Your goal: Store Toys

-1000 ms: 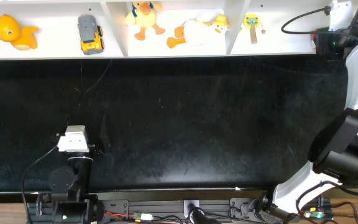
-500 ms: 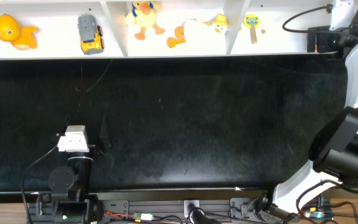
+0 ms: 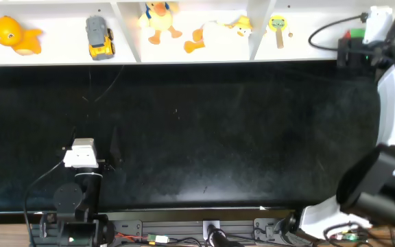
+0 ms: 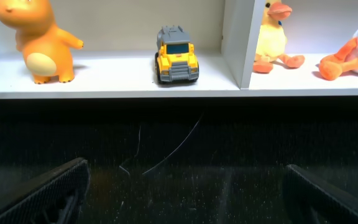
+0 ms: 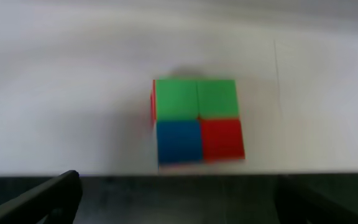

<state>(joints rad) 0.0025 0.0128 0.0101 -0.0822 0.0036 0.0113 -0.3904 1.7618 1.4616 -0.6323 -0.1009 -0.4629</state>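
Right arm is extended to the shelf [image 5: 73,93].
Right gripper [image 5: 182,193] is spread wide; a green, blue and red cube [image 5: 197,121] is seen just beyond, untouched.

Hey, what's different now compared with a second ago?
The right arm's elbow dropped toward the top view's bottom edge, and the right end effector drew back slightly at the right end of the white shelf, open before the green, blue and red cube. The right gripper let go of the cube. The left end effector, orange figure, yellow toy truck and plush ducks stayed put.
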